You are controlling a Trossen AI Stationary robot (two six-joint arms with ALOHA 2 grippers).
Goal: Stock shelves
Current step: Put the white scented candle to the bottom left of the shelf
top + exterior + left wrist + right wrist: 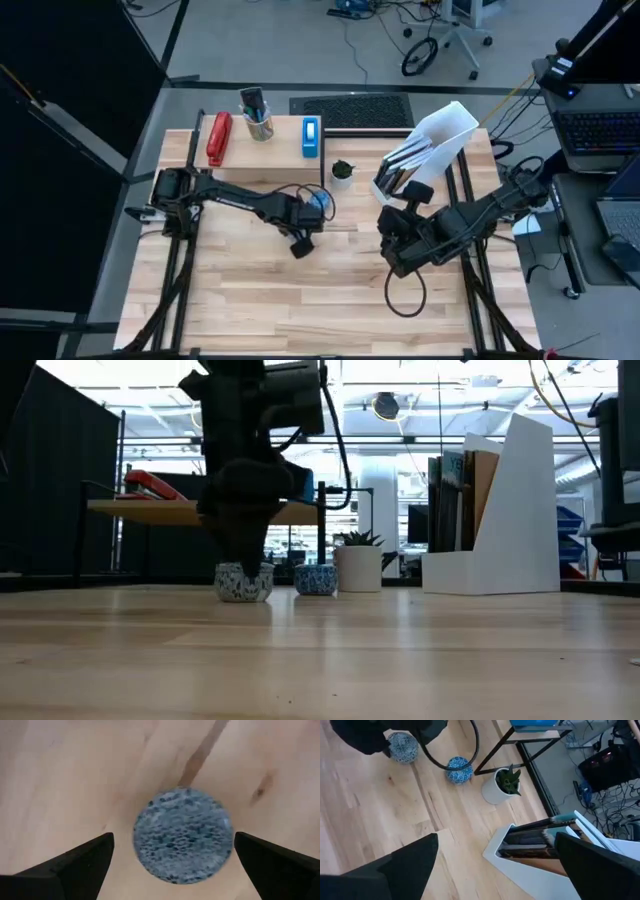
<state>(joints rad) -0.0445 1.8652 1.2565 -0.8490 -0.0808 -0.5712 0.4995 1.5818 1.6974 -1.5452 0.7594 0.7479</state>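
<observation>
Our left gripper [172, 862] hangs directly over a small blue-speckled bowl [182, 836], its fingers spread wide with the bowl between them and nothing held. In the low view that gripper [243, 555] sits just above the bowl [243, 581], which rests on the tabletop [320, 650] just in front of the low wooden shelf [165, 510]. A second speckled bowl [316, 579] stands just beside the first, and a small potted plant [359, 563] beside that. On the shelf we already see a red stapler [218, 138], a cup of pens [258, 120] and a blue box [311, 136]. The white file holder [437, 140] stands off the shelf's end, past the plant, with books in it.

We judge the step in hand to be picking up the first bowl. The next move calls for lowering until the fingers straddle its wall, closing gently, then lifting it clear of its neighbour.

Our right gripper [495, 870] waits near the file holder, open and empty.
</observation>
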